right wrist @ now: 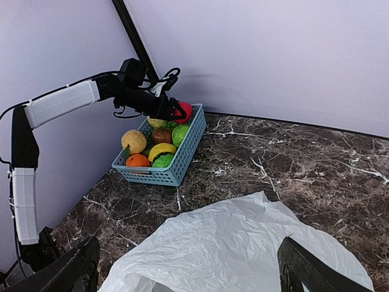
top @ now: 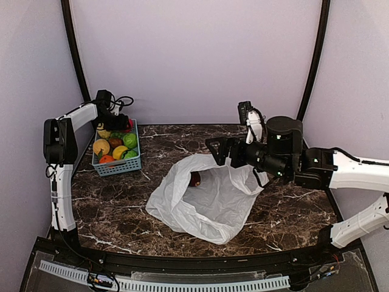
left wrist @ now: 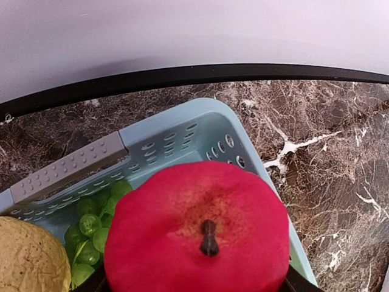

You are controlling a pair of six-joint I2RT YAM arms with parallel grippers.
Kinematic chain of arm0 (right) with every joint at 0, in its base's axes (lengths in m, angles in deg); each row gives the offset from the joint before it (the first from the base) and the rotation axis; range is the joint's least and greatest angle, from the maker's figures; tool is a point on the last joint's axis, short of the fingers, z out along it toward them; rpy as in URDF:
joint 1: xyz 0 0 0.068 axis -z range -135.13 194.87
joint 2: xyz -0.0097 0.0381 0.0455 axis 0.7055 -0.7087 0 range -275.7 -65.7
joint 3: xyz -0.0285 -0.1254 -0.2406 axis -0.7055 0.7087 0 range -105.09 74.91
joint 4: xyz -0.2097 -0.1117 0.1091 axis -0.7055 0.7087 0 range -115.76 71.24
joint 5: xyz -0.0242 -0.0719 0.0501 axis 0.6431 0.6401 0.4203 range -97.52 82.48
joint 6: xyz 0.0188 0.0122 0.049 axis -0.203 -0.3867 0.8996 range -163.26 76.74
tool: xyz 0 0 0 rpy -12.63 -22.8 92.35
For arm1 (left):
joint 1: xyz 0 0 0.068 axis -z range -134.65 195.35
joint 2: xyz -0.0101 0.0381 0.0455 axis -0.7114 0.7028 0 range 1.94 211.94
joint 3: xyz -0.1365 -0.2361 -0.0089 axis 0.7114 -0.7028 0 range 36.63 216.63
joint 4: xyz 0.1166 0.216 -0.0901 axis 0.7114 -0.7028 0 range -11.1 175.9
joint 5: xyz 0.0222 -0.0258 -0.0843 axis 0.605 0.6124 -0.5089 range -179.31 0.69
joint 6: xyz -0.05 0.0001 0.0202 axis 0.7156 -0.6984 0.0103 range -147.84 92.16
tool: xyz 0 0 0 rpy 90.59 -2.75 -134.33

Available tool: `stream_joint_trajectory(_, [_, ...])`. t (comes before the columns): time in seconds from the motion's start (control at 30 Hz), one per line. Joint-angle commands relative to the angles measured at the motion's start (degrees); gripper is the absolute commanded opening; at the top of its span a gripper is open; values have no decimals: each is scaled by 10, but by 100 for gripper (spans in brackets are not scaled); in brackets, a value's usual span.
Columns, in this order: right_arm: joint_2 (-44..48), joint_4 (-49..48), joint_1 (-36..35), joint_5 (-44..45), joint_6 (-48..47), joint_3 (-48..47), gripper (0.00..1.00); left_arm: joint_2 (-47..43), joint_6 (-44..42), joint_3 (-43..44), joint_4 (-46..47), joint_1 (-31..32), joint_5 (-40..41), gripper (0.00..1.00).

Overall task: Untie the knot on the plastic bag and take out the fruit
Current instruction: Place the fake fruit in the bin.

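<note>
**Bag open, most fruit out, one apple on its way into the basket**

The plastic bag (top: pixel 206 201) lies open-mouthed at centre frame with no knot to be seen, so the untying looks done. At upper left, the left gripper (right wrist: pixel 173 111) is clamped part-open around a red apple (left wrist: pixel 197 231) above the blue basket (top: pixel 118 168), which holds several fruits (top: pixel 102 146). The right gripper (top: pixel 220 151) hangs spread wide and empty over the bag's mouth. A dark fruit (top: pixel 195 179) shows inside the bag. It is probably the last, though the folds hide the rest of the interior.
</note>
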Motion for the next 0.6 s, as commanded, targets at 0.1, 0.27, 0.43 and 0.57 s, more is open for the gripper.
stream_joint_trajectory(0.1, [-13,-12,5,-10,6,-24,99,8,-6,25,-26,-3,0,69])
stream_joint_trajectory(0.27, [-23,-11,5,-19,5,-33,99,7,-6,38,-39,-3,0,83])
stream_joint_trajectory(0.43, [-30,-11,6,-25,6,-38,99,4,-9,56,-50,-3,5,89])
stream_joint_trajectory(0.57, [-31,-11,6,-27,6,-39,99,-4,-7,57,-52,-3,2,90])
